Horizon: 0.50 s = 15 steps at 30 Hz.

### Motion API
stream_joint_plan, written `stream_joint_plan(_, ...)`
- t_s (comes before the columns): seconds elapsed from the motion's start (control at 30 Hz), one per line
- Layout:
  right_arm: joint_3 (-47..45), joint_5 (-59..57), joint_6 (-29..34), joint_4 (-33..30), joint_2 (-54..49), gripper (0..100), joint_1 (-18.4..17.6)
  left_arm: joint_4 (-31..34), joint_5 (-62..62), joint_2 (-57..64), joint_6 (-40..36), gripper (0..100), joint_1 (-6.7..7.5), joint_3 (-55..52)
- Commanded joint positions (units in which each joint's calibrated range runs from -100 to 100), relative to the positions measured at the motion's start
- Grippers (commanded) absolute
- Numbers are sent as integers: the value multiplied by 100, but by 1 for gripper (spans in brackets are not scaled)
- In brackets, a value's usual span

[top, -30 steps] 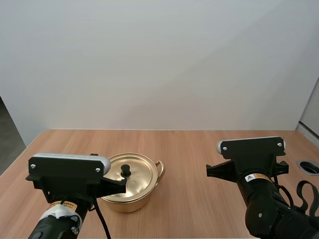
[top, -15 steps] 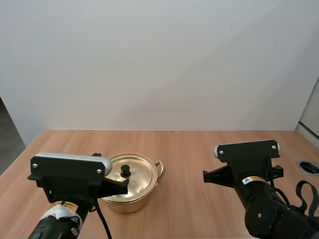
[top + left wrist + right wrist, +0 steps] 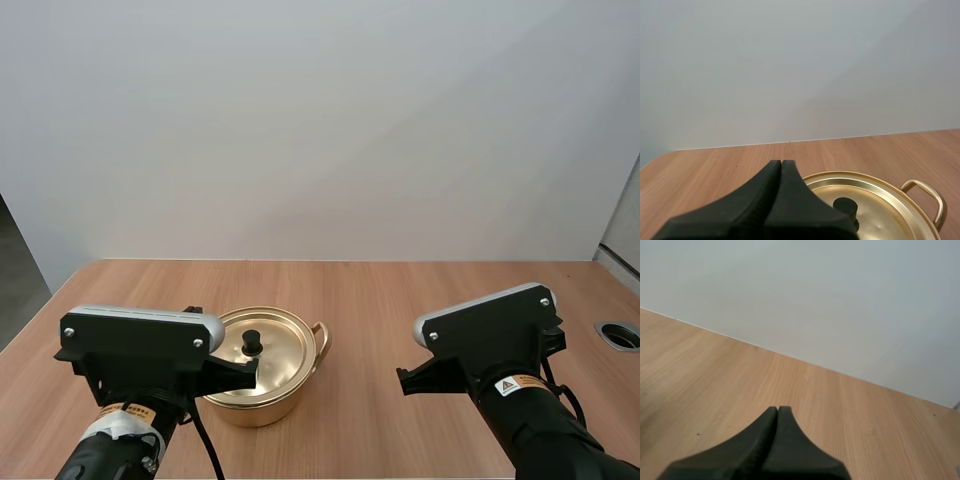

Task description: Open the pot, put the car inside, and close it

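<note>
The gold pot point(image 3: 268, 408) is sitting on the wooden table point(image 3: 380, 300) with its lid point(image 3: 282, 350) on and the black knob point(image 3: 251, 342) sticking up. The left arm point(image 3: 140, 345) is hiding the pot's left side. The left gripper point(image 3: 781, 164) is hanging just beside the pot, fingers pressed together, holding nothing. The right gripper point(image 3: 778, 410) is hanging over the table, well apart from the pot, pinched closed too.

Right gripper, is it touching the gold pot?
Apart. The high view shows a stretch of bare table between the right gripper and the pot. In the right wrist view its shut fingers point over plain wood.
</note>
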<state>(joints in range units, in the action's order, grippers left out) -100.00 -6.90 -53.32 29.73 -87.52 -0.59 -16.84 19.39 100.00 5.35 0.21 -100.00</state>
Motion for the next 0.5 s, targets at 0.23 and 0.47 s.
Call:
stream_joint_plan(0.23,0,-198,1826,-309,-1049,0,-1,1,8,0,-4,1,1,0)
stream_joint_plan(0.47,0,-1428,4106,-2579,-1248,0,-1,1,8,0,-4,1,1,0)
